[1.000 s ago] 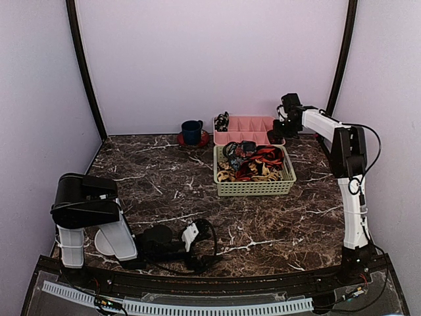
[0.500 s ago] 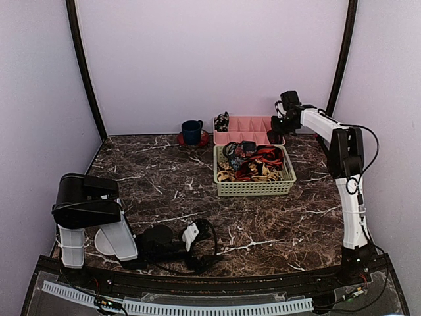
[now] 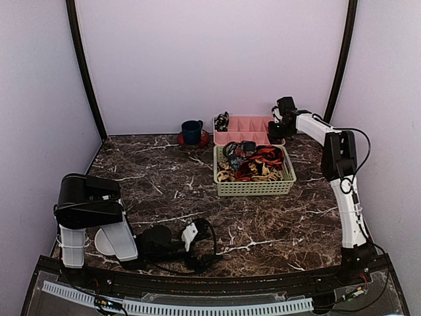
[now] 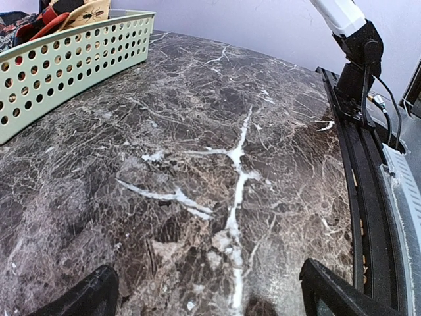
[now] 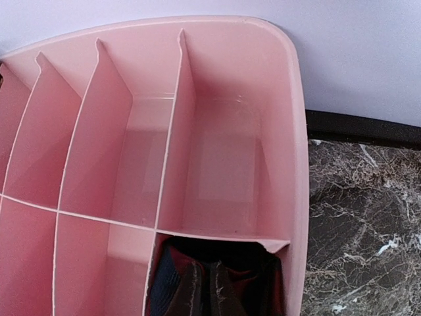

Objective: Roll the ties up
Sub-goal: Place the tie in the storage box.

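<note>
Pink tray: one; one dark tie in its near-right compartment.
Green basket: one; tangled ties, uncountable.
Left gripper: fingers wide, empty.
Right gripper: grip unreadable.

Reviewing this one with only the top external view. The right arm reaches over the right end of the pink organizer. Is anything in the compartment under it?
Observer: Yes. The right wrist view shows a dark tie with some red lying in the front right-end compartment of the pink organizer.
Operator: And the compartment behind that one?
Observer: Only bare pink floor; nothing lies in it.
Operator: I can't read the left gripper from above.
Observer: The left wrist view shows the left gripper open, jaws wide apart over the marble table, nothing between them.
</note>
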You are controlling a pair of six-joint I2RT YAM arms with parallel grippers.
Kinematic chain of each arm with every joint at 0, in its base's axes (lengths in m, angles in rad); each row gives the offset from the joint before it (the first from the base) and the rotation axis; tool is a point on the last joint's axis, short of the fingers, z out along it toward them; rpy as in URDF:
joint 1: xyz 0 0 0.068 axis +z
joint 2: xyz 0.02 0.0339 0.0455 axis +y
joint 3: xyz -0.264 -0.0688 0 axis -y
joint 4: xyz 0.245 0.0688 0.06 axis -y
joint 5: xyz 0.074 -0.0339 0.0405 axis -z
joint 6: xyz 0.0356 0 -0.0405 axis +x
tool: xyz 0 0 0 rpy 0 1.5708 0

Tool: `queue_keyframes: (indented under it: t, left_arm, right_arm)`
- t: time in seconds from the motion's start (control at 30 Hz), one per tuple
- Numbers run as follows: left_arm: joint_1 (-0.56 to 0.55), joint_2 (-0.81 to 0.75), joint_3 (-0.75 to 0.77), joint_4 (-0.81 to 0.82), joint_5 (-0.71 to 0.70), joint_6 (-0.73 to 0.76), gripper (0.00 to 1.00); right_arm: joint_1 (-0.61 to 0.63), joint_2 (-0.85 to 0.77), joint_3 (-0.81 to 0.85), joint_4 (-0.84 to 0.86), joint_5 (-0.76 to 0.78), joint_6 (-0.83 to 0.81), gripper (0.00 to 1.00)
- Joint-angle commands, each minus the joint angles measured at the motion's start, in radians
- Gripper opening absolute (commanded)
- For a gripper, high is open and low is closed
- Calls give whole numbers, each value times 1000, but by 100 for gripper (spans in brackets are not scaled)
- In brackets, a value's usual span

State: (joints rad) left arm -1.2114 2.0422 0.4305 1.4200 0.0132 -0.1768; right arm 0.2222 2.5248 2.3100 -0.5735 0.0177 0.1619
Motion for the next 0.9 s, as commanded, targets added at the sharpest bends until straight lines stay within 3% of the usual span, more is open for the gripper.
queue_keyframes:
  t: [0.0,0.13,0.27,0.5,0.7,0.87]
  left_arm:
    - [11,12,-21,12,-2,-19,99]
    - [19,0,-21,12,8,-25,99]
    - [27,-53,2,-85,4,-27,99]
    - [39,-216,116,-413,-51,-3,99]
    - [89,-343,278,-814,-60,23,99]
    - [166,-470,376,-989,-15,27,99]
  right_arm:
    - [3,93,29,-122,-24,3,5]
    - [0,63,1,-123,-60,2,8]
    - [0,-69,-56,-78,-94,5,19]
    - [0,-283,-83,-66,-141,-1,50]
    - [0,-477,-188,-26,-184,8,63]
    - [0,-644,-338,11,-227,25,72]
